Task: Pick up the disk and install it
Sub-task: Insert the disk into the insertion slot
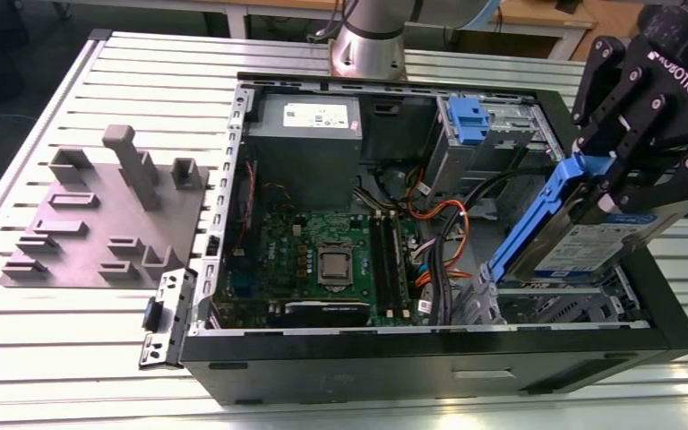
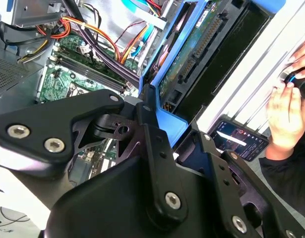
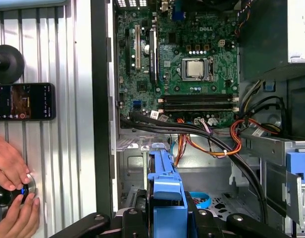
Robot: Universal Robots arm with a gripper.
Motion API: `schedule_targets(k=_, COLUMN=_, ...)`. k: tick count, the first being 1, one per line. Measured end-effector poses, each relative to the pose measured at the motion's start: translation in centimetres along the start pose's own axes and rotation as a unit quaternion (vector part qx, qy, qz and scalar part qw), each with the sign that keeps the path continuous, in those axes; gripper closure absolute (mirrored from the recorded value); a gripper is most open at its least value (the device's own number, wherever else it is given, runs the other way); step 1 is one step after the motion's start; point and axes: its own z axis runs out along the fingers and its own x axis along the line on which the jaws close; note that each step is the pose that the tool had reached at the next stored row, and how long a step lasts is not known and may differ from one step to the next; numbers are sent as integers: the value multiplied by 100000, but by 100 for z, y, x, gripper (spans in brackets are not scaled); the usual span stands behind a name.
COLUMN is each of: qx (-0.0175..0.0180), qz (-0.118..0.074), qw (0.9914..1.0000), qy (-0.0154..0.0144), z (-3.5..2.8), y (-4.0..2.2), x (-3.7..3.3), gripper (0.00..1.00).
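1 grey fixture plate (image 1: 93,224) lies at the exterior view's left on the slatted counter (image 1: 33,358). Mid-frame, the open computer case (image 1: 440,358) shows its green motherboard (image 1: 320,255). At the right of the frame, the end effector (image 1: 637,184) is clamped on the blue-framed disk (image 1: 577,244), held tilted over the case's right end.

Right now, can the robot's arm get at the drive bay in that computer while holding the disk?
Probably yes: the case is open, the gripper holds the disk tilted over the bay, and the cables lie beside it.
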Motion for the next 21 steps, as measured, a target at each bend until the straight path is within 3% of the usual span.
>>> schedule_targets(k=21, qx=-1, qz=-1, qw=100000, qy=1, z=126, y=-5, x=12, gripper=63)
